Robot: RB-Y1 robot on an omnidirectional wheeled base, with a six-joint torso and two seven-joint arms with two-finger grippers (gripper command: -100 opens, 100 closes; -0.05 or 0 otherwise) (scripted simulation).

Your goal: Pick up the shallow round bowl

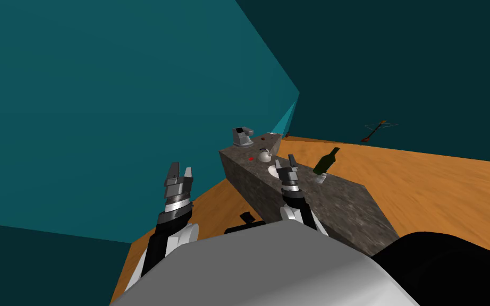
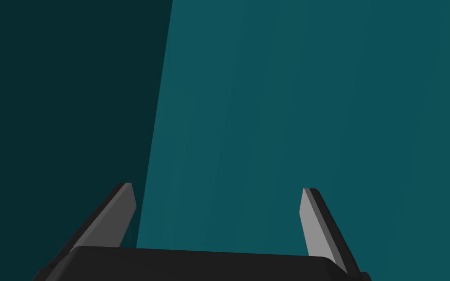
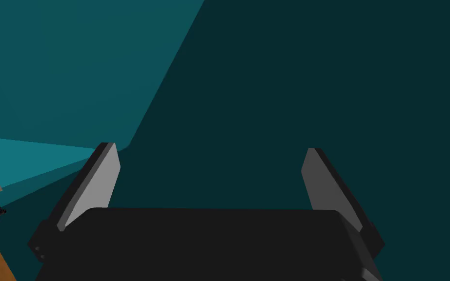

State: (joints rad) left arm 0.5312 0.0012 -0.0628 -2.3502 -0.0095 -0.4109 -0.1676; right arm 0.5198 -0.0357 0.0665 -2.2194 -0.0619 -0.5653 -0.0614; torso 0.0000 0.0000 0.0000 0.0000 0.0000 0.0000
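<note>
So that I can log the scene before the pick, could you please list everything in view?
counter: one, speckled grey, ahead on the floor
bowl: one, white, on the counter, partly behind the right gripper
kettle: one, silvery, on the counter just beyond the bowl
red thing: one, small, on the counter left of the kettle
bottle: one, dark green, on the counter right of the bowl
appliance: one, grey, at the counter's far end
floor: orange
walls: teal
left gripper: open, left of the counter
right gripper: open, over the counter by the bowl

No readable text, label or number anywhere.
</note>
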